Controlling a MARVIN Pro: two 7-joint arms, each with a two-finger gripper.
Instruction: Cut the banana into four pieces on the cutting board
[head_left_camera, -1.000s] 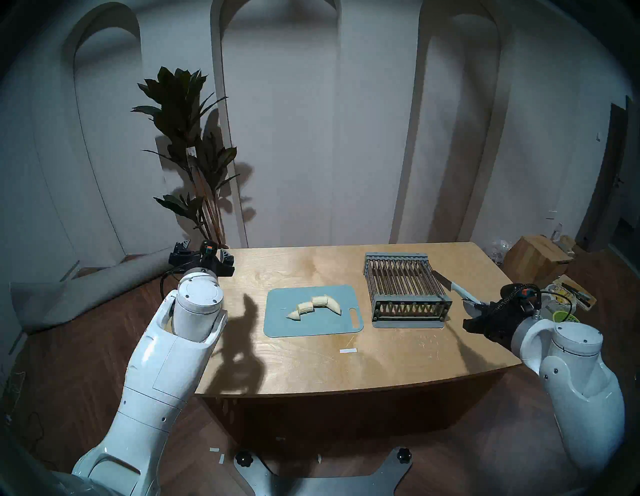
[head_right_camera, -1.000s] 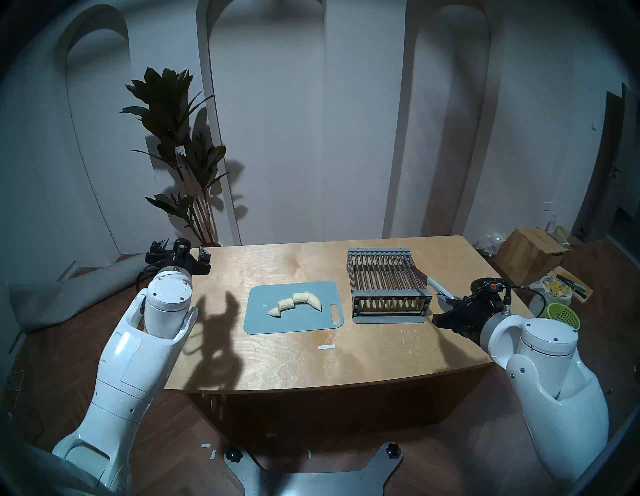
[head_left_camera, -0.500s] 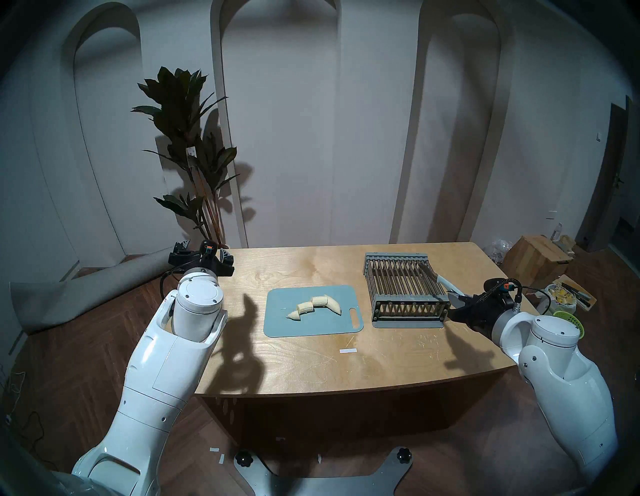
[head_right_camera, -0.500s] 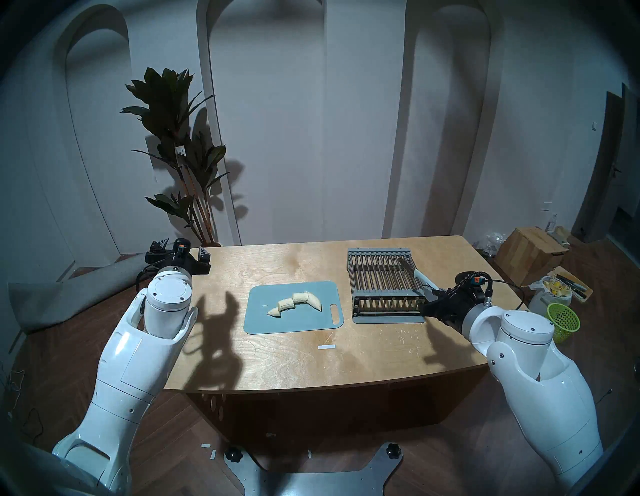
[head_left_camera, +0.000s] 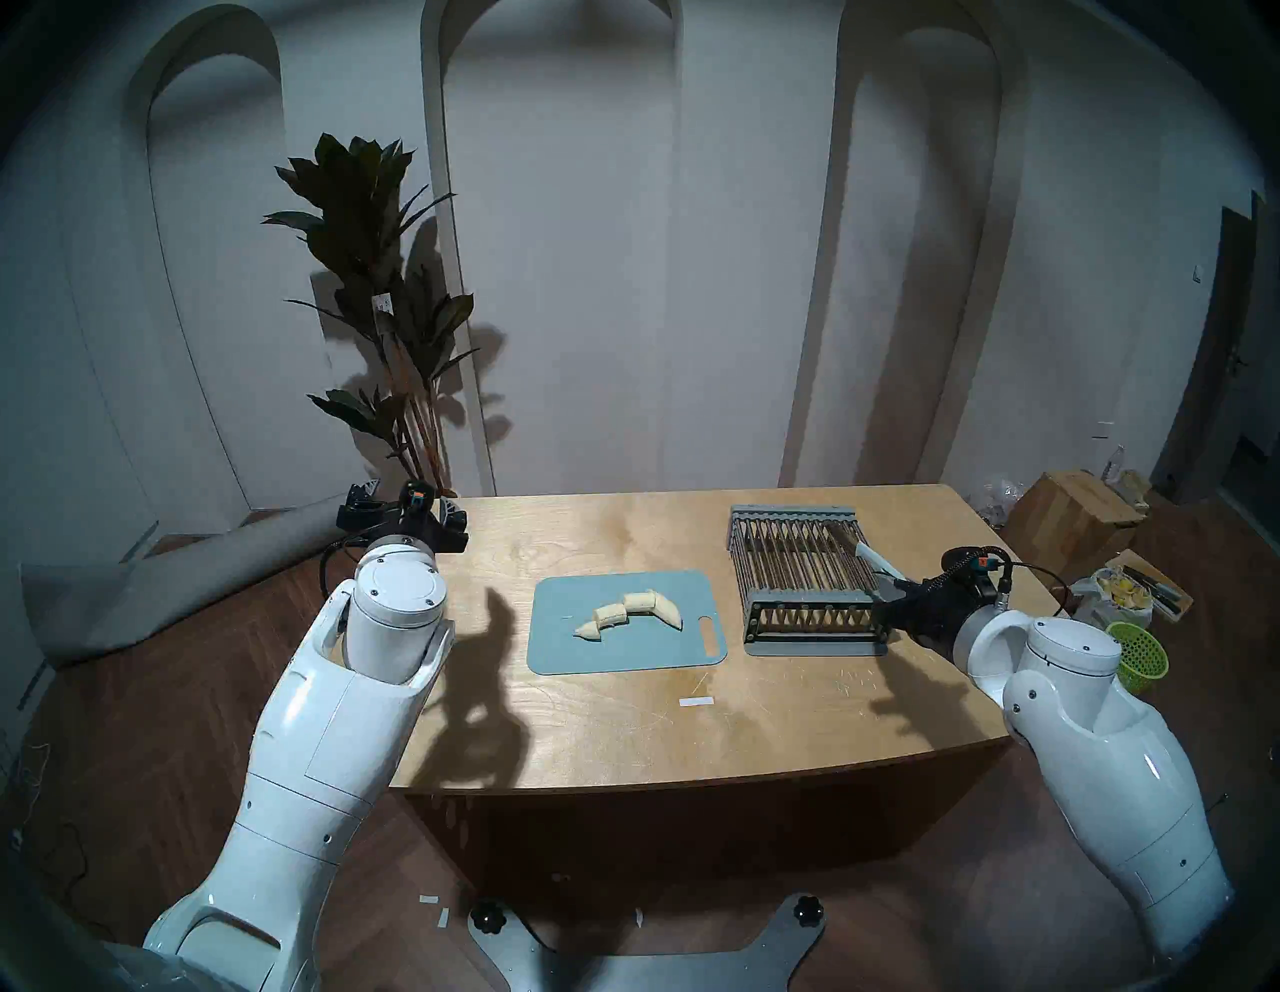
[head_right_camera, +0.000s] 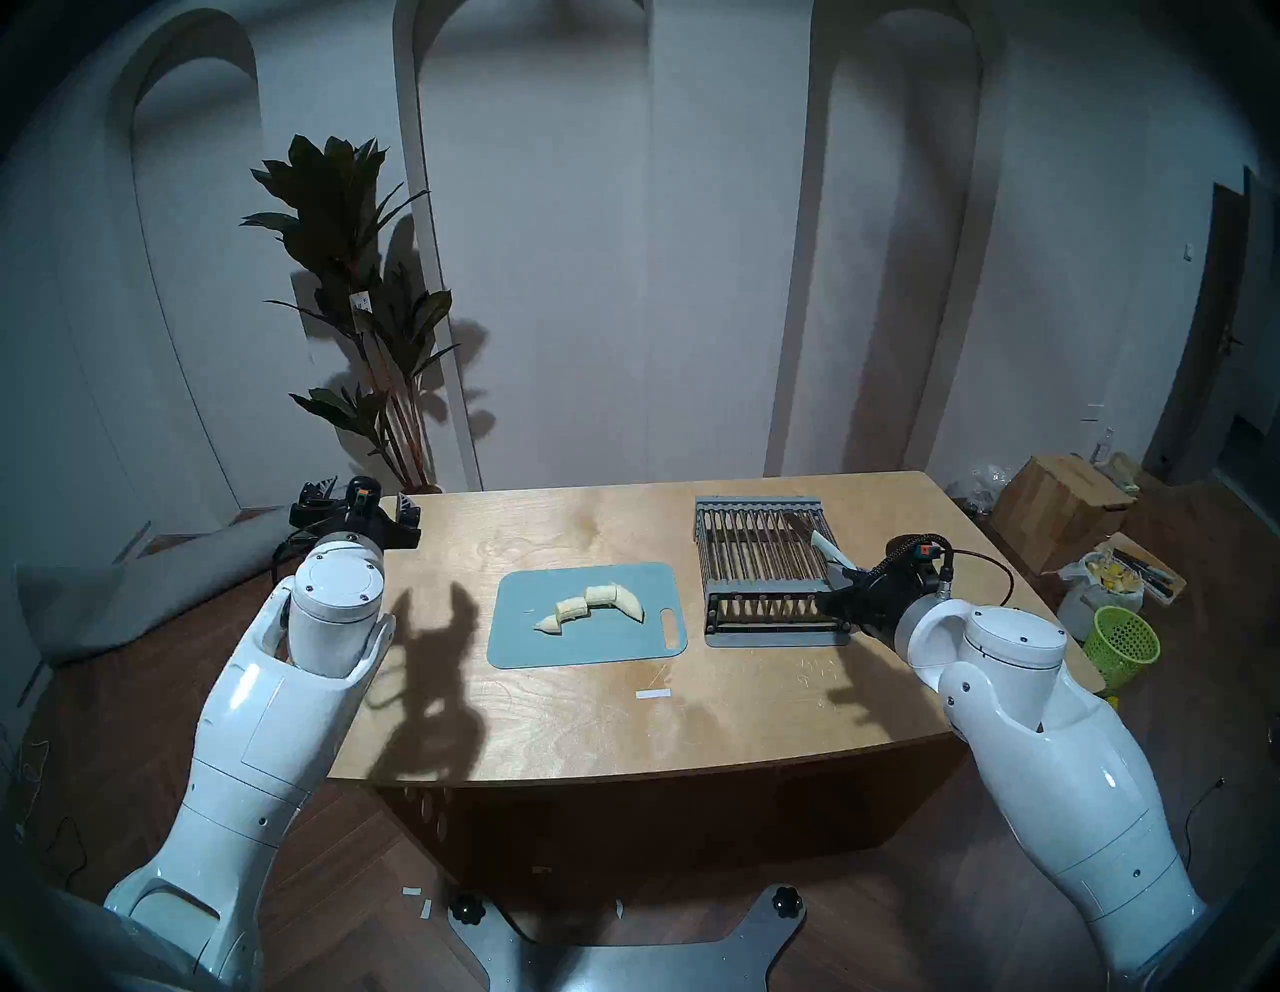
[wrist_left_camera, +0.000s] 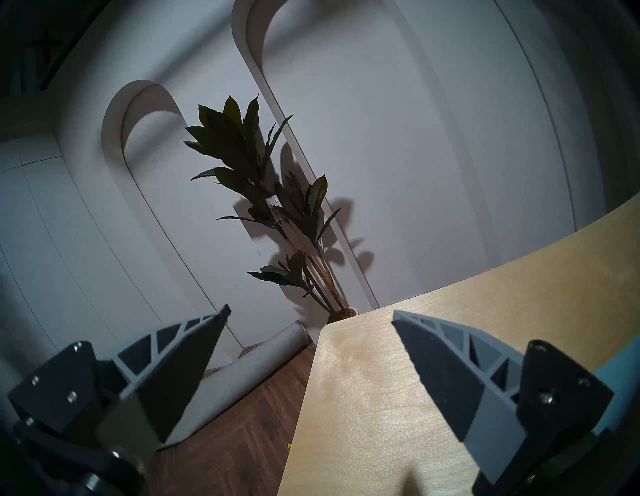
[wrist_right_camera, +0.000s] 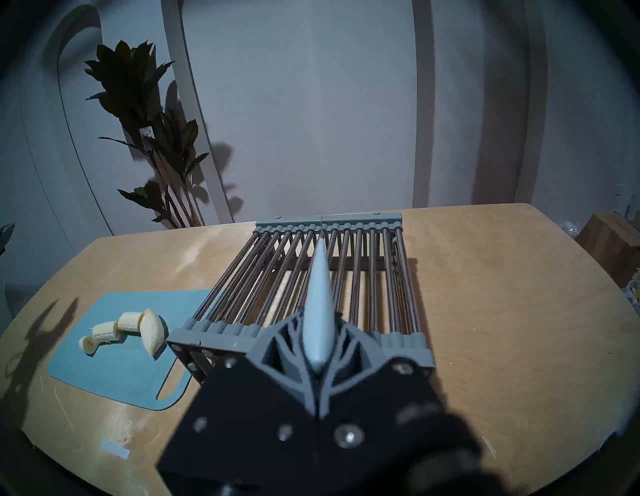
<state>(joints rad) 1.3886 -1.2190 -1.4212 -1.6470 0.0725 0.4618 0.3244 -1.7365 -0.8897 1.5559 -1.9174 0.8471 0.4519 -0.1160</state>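
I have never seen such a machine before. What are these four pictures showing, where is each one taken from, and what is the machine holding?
This is a robot with two white arms, each ending in a two-fingered gripper. Two pictures come from cameras on its head and look down on a wooden table; they are almost the same. The other two come from a camera on each wrist.

On the table lies a blue-grey cutting board with a peeled banana on it, already cut into four pieces. Beside it stands a grey wire rack.

The right gripper is shut on a knife with a pale handle, its blade reaching over the rack. The left gripper is open and holds nothing; it hangs at the table's far left corner, pointing toward a potted plant.
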